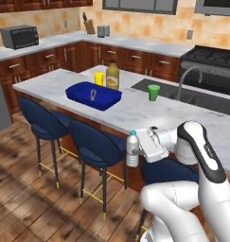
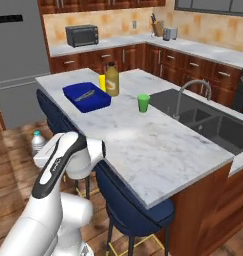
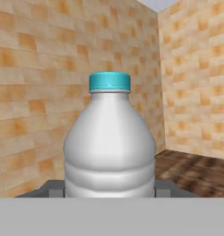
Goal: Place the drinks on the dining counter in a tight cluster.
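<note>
Gripping the water bottle (image 1: 132,149), the fingers (image 1: 141,152) are clamped on its ribbed, translucent body, which is held upright in the air off the near edge of the worktop (image 1: 135,111), above the navy stools (image 1: 90,146) and wood-plank floor (image 1: 22,189). The bottle has a rounded shoulder and a teal-blue screw cap. On the white-grey marble worktop stand an amber juice jug (image 1: 112,75) with an orange label, a short yellow cup (image 1: 98,78) beside it, a blue rectangular tray (image 1: 93,95) and a green cup (image 1: 154,92) near the sink (image 1: 192,94). No lettering is legible.
</note>
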{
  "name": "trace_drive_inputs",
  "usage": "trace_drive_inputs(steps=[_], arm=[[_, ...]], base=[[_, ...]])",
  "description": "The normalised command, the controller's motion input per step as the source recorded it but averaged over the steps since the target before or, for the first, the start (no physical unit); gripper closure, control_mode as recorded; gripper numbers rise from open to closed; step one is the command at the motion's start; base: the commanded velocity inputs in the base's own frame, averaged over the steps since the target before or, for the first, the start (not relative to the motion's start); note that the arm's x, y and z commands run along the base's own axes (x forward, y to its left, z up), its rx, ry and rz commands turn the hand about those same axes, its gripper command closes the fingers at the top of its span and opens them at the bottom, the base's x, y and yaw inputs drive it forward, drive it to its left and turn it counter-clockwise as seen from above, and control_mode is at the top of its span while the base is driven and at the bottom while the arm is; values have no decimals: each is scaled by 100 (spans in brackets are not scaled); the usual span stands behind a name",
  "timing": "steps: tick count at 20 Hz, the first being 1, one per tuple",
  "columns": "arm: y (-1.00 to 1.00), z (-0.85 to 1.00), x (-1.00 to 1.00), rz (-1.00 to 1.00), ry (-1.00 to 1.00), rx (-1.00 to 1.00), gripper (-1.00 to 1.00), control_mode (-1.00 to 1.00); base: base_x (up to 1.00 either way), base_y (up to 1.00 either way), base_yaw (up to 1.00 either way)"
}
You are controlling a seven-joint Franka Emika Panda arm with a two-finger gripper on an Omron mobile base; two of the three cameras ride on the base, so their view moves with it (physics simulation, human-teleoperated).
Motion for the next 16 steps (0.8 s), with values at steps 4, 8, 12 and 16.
trace_drive_inputs(steps=[4, 8, 12, 16], arm=[[0, 0, 0, 0, 0, 0, 100, 100], [0, 0, 0, 0, 0, 0, 100, 100], [0, 0, 0, 0, 0, 0, 100, 100], [0, 0, 0, 0, 0, 0, 100, 100]], base=[[-18, 77, -7], [1, 69, -23], [39, 40, -62], [37, 44, -57]])
